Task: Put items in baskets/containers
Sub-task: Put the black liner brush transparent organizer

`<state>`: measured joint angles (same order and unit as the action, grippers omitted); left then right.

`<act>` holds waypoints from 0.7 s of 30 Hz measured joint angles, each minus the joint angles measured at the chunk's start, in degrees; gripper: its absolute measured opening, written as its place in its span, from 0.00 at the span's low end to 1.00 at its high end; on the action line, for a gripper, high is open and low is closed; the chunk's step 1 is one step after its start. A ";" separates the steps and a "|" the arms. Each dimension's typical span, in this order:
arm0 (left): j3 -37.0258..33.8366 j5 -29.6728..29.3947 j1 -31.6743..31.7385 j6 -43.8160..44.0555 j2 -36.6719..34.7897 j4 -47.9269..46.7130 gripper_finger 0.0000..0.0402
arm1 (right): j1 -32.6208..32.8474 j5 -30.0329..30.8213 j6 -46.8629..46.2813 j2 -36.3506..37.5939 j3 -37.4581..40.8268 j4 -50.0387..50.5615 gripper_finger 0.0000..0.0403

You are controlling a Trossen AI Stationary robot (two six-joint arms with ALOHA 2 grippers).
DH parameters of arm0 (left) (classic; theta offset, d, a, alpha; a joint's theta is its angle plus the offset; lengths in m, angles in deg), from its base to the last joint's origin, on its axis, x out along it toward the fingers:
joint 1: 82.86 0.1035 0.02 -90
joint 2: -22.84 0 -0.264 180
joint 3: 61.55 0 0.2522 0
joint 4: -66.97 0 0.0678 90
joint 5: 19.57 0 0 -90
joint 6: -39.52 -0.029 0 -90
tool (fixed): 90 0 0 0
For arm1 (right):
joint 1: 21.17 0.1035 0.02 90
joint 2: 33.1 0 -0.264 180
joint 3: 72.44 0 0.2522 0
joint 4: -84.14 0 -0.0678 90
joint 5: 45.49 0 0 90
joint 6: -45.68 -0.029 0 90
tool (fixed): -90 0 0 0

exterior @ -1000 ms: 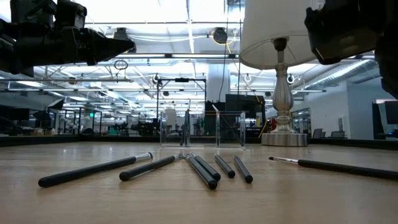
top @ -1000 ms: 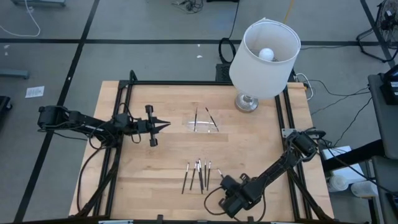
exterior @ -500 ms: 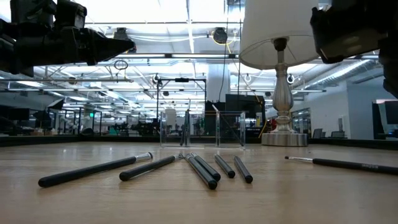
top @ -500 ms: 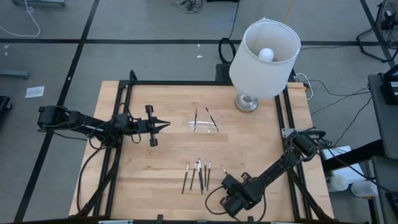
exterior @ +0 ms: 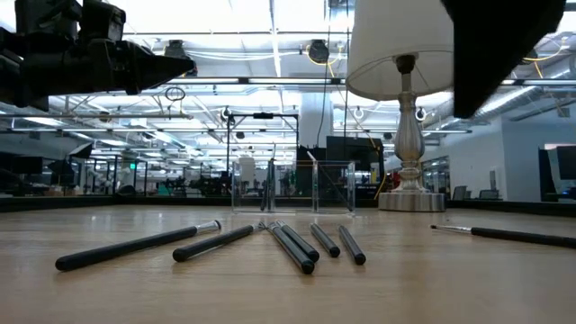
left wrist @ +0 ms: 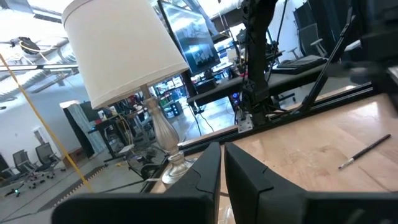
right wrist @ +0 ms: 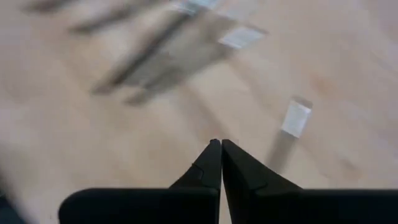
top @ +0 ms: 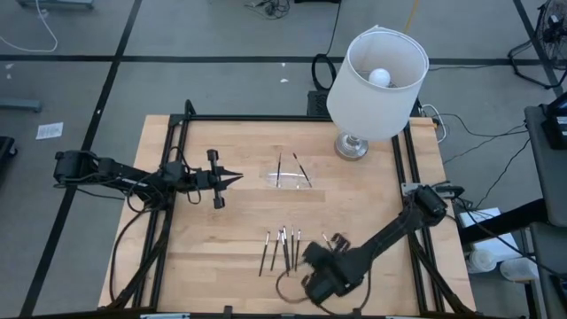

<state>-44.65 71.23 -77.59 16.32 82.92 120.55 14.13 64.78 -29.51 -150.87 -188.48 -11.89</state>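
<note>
While my right gripper (top: 312,257), jaws pressed together, hovered lower centre by the brushes (top: 283,248), my left gripper (top: 237,178) waited shut, centre-left.

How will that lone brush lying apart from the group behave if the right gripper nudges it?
The lone brush is a thin round stick lying flat on the smooth wooden table, so it would probably roll or skid sideways. It looks stiff and light. The shut right gripper could easily flick it away.

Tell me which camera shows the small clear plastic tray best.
The high view: the clear plastic tray shows from above with two thin dark sticks in it. The low view shows only its glinting walls; the left wrist view barely shows it, the right wrist view not at all.
</note>
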 joint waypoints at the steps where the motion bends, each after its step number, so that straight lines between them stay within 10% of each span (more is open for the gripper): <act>1: 0.00 0.00 0.00 0.00 0.01 -0.07 0.08 | -0.72 -2.60 -2.82 0.11 -0.17 3.39 0.00; 7: 0.00 -0.20 0.00 0.02 0.02 -0.36 0.08 | -2.62 -13.30 -9.31 0.55 1.71 11.84 0.03; 21: 0.00 -0.33 0.00 0.02 0.02 -0.14 0.08 | -2.71 -8.13 -6.01 0.59 3.23 6.02 0.49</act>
<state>-44.65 70.90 -77.59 16.34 82.94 120.41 11.42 56.65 -35.52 -150.28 -185.25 -5.87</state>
